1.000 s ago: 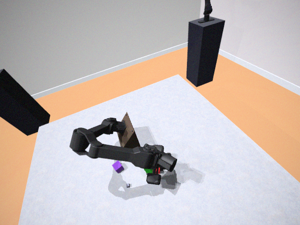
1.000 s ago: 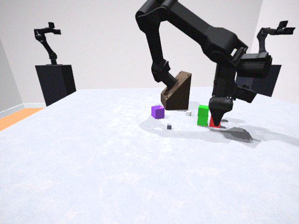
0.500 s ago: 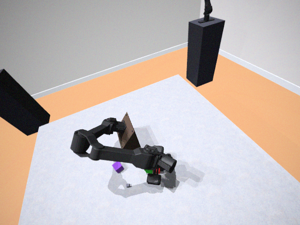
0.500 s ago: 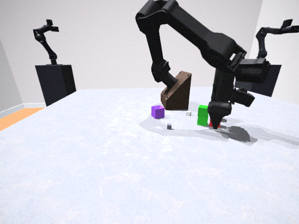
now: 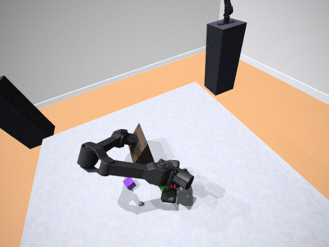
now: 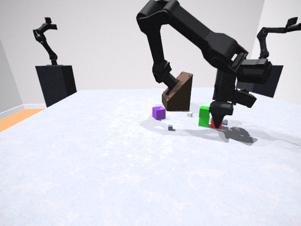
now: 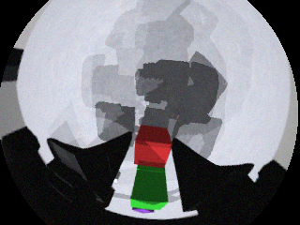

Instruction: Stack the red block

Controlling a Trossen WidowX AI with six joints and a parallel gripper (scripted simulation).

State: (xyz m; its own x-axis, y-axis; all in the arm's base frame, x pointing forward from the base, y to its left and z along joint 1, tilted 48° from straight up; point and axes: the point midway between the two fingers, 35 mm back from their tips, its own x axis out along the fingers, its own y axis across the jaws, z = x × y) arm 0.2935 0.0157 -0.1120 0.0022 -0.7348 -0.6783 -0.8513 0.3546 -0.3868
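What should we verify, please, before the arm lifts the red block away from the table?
1. Fingers either side of the red block: ok, one on each flank in the wrist view.
2. Gripper firmly shut on the block: cannot tell, fingers partly closed.
3. Green tower upright: ok.
4. Gap between block and tower: cannot tell, they sit very close.
5. Block on the table: ok, not lifted.
6. Purple cube away from the lift path: ok.
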